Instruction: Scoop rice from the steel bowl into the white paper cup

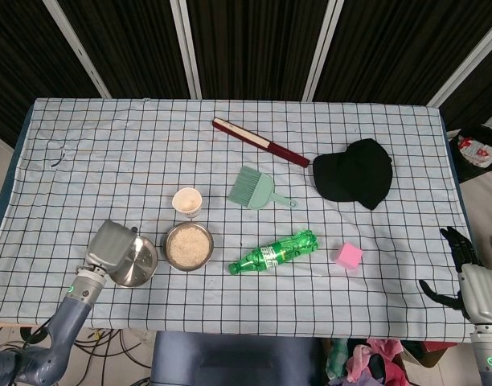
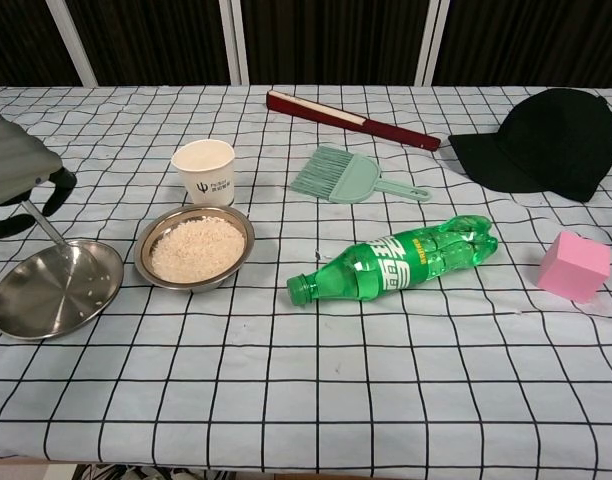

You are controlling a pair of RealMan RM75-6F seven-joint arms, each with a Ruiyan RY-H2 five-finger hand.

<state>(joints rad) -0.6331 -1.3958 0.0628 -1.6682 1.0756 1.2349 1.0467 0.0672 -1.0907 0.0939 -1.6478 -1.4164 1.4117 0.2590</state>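
One slim, stiff spoon [image 2: 58, 245], light and slippery, sits gripped high on its handle in the left hand [image 2: 16, 170] fingers, bowl-end below over the steel plate [image 2: 46, 300].

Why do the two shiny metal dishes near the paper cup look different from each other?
The steel bowl is full of white rice, while the steel plate holds only a few stray grains. The steel bowl is deeper with raised sides; the steel plate is shallow and flatter. A spoon held by the left hand reaches down into the steel plate, but nothing touches the steel bowl. Both are round, shiny metal and sit side by side on the checked cloth.
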